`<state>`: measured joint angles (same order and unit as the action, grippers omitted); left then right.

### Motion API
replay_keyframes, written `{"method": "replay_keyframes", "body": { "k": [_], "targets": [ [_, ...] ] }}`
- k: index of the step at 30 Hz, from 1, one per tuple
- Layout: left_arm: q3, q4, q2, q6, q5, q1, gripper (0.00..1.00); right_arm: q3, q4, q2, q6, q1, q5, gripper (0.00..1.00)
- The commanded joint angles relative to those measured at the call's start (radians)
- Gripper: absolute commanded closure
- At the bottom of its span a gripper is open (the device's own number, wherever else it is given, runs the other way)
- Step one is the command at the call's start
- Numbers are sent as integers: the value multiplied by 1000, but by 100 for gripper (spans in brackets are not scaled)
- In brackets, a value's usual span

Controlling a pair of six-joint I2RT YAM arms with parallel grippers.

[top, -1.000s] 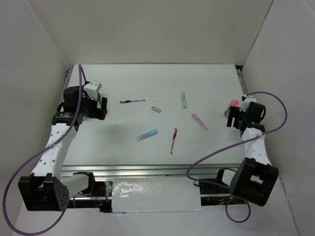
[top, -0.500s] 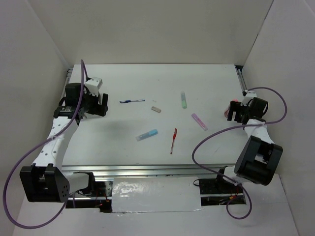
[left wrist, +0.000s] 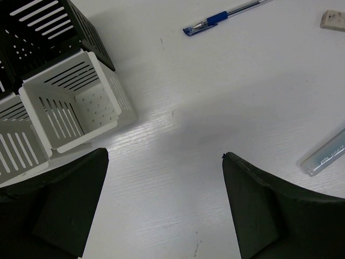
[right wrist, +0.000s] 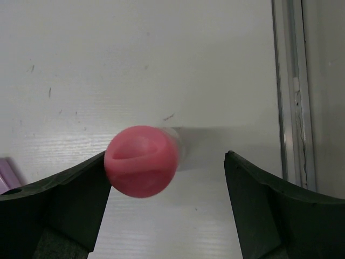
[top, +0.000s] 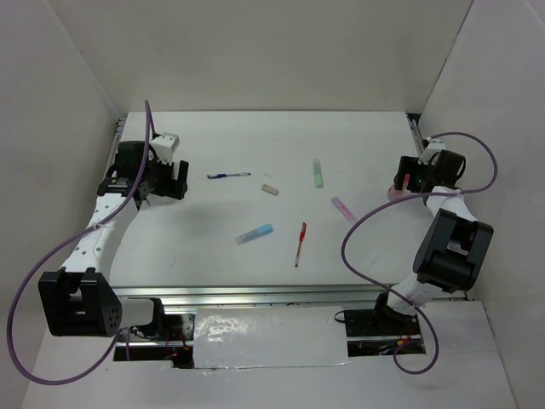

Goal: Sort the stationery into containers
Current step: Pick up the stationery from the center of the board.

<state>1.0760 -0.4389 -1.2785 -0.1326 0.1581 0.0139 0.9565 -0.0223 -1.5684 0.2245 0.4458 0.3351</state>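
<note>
My right gripper (right wrist: 164, 156) is open near the table's right edge. An upright pink-capped bottle (right wrist: 141, 161) stands between its jaws, its cap against the left finger and well apart from the right one; it also shows pale pink from above (top: 396, 192). My left gripper (left wrist: 163, 162) is open over bare table beside white slotted containers (left wrist: 75, 105). On the table lie a blue pen (top: 228, 175), a beige eraser (top: 270, 189), a pale-green marker (top: 318, 173), a lilac marker (top: 344, 209), a light-blue marker (top: 254, 233) and a red pen (top: 300, 244).
A black slotted bin (left wrist: 48, 27) adjoins the white ones. From above, the left arm (top: 140, 175) hides the bins. A metal rail (right wrist: 291, 91) runs along the table's right edge, close to the right gripper. White walls enclose the table.
The right arm has swung back toward the far right, carrying its gripper farther from me around the pink-capped bottle. The left gripper has drifted slightly back. The loose stationery has not moved.
</note>
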Motion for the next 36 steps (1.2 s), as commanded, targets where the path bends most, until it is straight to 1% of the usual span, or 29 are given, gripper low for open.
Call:
{"method": "replay_keyframes", "body": {
  "k": [1,8,15,18,19,20,21,22,23,24,26,27,28,29,31,33,34,35,36],
  "targets": [
    [39,42,-16,-15,-2,-5,1,68,41,-30,-10,-24,24,13],
    [52,40,-35,-19,-2,-6,1,94,30,-65,-4,-48,18,21],
    [52,39,-35,-22,-3,-5,1,61,33,-56,10,-53,10,23],
    [50,39,-28,-22,-2,-5,1,38,47,-44,13,-52,-4,30],
    [50,39,-28,-22,-2,-5,1,36,45,-44,13,-52,-4,36],
    [52,37,-28,-22,0,-6,1,39,38,-44,16,-52,-4,39],
    [53,35,-27,-22,1,-6,1,59,1,-48,25,-53,1,42],
    [58,35,-27,-19,1,-6,1,70,-17,-50,33,-53,5,48],
    [59,38,-24,-15,1,-5,1,85,-36,-53,39,-53,5,50],
    [59,46,-21,-15,6,-5,1,111,-69,-54,47,-53,8,56],
    [61,48,-19,-7,11,-6,1,148,-108,-44,61,-56,19,61],
    [64,46,-19,-6,12,-6,1,159,-141,-36,73,-67,24,66],
    [64,46,-15,-5,17,-6,1,168,-152,-24,78,-76,36,68],
    [64,42,-10,-7,18,-6,1,177,-160,13,82,-90,41,70],
    [64,35,5,-18,21,-6,1,203,-179,72,99,-157,53,74],
    [64,23,16,-24,30,-5,1,246,-223,97,107,-225,62,79],
    [64,17,30,-25,40,-6,1,299,-238,103,104,-302,74,81],
    [64,14,40,-25,49,-5,1,327,-272,102,102,-346,79,83],
    [62,5,54,-24,63,-6,1,359,-287,96,96,-433,82,84]
  ]
}}
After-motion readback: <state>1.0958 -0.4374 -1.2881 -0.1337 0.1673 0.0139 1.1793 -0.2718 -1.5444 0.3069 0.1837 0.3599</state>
